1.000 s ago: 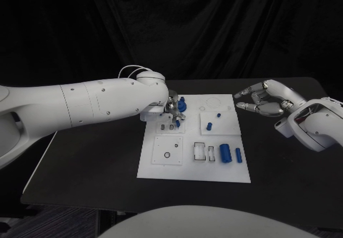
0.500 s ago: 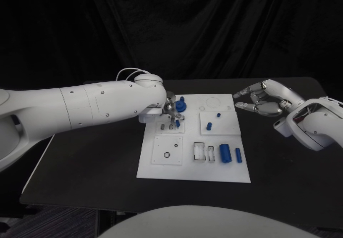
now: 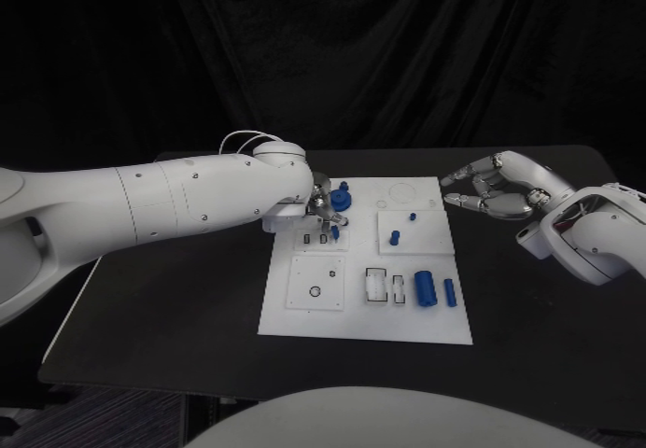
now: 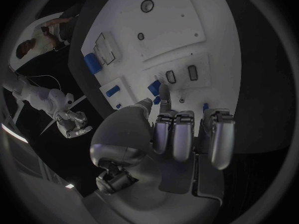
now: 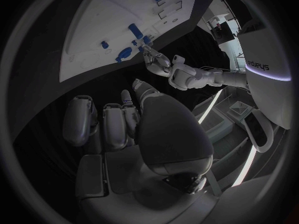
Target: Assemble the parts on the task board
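Now | task board (image 3: pixel 299 315): blue parts (image 3: pixel 424 287) in slots | left robot hand (image 3: pixel 323 207): hovering over blue part (image 3: pixel 342 198) | right robot hand (image 3: pixel 493 193): curled, empty

A black table (image 3: pixel 175 308) stands before a dark curtain (image 3: pixel 404 65) backdrop.

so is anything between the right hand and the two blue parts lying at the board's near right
Nothing visible. The right hand hovers off the task board's far right edge, fingers curled and holding nothing. The blue cylinder and the slimmer blue part lie uncovered. The left hand works at the far left.
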`<control>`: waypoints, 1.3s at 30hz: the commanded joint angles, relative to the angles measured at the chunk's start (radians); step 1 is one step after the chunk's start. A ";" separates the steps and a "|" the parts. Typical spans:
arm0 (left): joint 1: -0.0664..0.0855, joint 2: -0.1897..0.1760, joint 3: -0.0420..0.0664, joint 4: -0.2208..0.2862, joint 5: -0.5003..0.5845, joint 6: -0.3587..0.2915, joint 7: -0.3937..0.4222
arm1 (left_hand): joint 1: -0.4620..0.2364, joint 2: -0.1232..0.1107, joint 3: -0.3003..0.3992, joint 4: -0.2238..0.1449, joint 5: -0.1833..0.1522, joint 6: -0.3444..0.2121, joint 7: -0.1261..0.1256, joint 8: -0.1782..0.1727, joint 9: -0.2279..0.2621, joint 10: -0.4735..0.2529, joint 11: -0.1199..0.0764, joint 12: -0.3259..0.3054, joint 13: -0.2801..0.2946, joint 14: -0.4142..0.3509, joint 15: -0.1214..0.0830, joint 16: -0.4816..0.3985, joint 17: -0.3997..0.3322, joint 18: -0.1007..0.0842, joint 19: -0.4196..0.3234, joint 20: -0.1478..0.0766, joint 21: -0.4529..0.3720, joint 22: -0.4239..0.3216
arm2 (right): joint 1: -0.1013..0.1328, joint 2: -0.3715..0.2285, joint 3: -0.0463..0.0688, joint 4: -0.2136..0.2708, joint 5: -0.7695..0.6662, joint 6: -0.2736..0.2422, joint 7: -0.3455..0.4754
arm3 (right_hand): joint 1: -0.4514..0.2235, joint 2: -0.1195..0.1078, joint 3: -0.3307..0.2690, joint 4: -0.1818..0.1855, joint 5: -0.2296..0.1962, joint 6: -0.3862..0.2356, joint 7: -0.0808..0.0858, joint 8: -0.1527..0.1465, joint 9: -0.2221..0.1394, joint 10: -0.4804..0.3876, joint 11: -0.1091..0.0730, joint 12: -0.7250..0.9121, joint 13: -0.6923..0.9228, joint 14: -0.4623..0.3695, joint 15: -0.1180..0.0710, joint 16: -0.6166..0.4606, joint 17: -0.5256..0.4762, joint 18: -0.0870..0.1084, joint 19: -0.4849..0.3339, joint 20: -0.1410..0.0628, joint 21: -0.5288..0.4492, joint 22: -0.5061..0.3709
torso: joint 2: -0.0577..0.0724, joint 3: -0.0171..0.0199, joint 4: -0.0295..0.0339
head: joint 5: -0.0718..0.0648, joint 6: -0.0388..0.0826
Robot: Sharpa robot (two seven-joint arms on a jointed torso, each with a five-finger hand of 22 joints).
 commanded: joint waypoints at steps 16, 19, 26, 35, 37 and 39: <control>-0.009 0.007 0.001 -0.010 -0.004 0.003 0.035 | -0.008 -0.003 0.001 -0.013 0.005 0.008 0.002 -0.025 -0.005 0.105 -0.003 0.004 0.263 0.106 -0.004 0.003 0.263 0.021 0.008 -0.007 -0.008 0.122 | -0.005 -0.002 0.001 -0.003 -0.005 0.015 -0.031 | -0.010 0.003 0.002 0.009 0.006 0.008 0.001 0.005 -0.002 0.007 -0.001 0.002 -0.004 0.022 0.002 0.003 0.000 0.003 0.003 0.000 0.004 0.058 | -0.002 -0.0003 0.0006 | 0.006 0.000; -0.012 0.007 0.001 -0.011 -0.004 0.005 0.036 | -0.007 -0.004 0.003 -0.015 0.006 0.008 0.002 -0.031 -0.006 0.105 -0.003 0.004 0.263 0.106 -0.004 0.003 0.263 0.021 0.008 -0.007 -0.008 0.121 | -0.005 -0.003 0.001 0.000 -0.005 0.018 -0.034 | -0.010 0.004 0.003 0.010 0.006 0.009 0.001 0.005 -0.002 0.008 -0.001 0.002 -0.002 0.022 0.002 0.003 0.001 0.002 0.004 0.000 0.005 0.059 | -0.001 0.0008 0.0005 | 0.004 0.000; -0.014 0.006 0.001 -0.010 -0.004 0.011 0.040 | -0.006 -0.003 0.003 -0.016 0.006 0.009 0.002 -0.033 -0.006 0.105 -0.003 0.004 0.263 0.106 -0.004 0.003 0.263 0.022 0.005 -0.006 -0.011 0.116 | -0.005 -0.003 0.001 0.004 -0.005 0.023 -0.039 | -0.010 0.004 0.003 0.010 0.006 0.009 0.001 0.005 -0.002 0.007 -0.001 0.002 -0.004 0.022 0.002 0.003 0.000 0.003 0.004 0.000 0.004 0.059 | 0.000 0.0006 0.0007 | 0.003 0.000; -0.015 0.007 0.001 -0.012 -0.003 0.019 0.043 | -0.006 -0.003 0.004 -0.017 0.006 0.011 0.003 -0.036 -0.006 0.105 -0.002 0.004 0.263 0.106 -0.003 0.003 0.263 0.023 0.003 -0.006 -0.012 0.113 | -0.005 -0.002 0.001 0.007 -0.005 0.030 -0.045 | -0.010 0.004 0.003 0.010 0.006 0.009 0.000 0.005 -0.002 0.008 -0.001 0.002 -0.002 0.022 0.002 0.003 0.000 0.003 0.004 0.000 0.004 0.059 | 0.000 0.0014 -0.0002 | 0.006 0.000; -0.016 0.007 0.001 -0.012 -0.003 0.019 0.044 | -0.006 -0.003 0.004 -0.017 0.006 0.011 0.003 -0.036 -0.006 0.105 -0.002 0.004 0.263 0.106 -0.003 0.003 0.263 0.023 0.003 -0.006 -0.012 0.113 | -0.005 -0.002 0.001 0.007 -0.005 0.030 -0.045 | -0.011 0.004 0.003 0.011 0.004 0.010 0.000 0.005 -0.002 0.007 -0.001 0.002 -0.004 0.022 0.002 0.003 0.000 0.003 0.004 0.000 0.004 0.059 | 0.001 0.0016 0.0004 | 0.005 0.000; -0.016 0.007 0.001 -0.012 -0.003 0.020 0.046 | -0.005 -0.003 0.004 -0.018 0.005 0.011 0.003 -0.039 -0.007 0.105 -0.002 0.004 0.263 0.106 -0.003 0.003 0.263 0.024 0.001 -0.006 -0.014 0.110 | -0.005 -0.001 0.001 0.007 -0.005 0.031 -0.045 | -0.011 0.003 0.003 0.010 0.003 0.010 0.000 0.005 -0.002 0.007 -0.001 0.001 -0.005 0.022 0.002 0.002 -0.001 0.003 0.003 0.000 0.003 0.058 | 0.001 0.0010 0.0010 | 0.006 0.000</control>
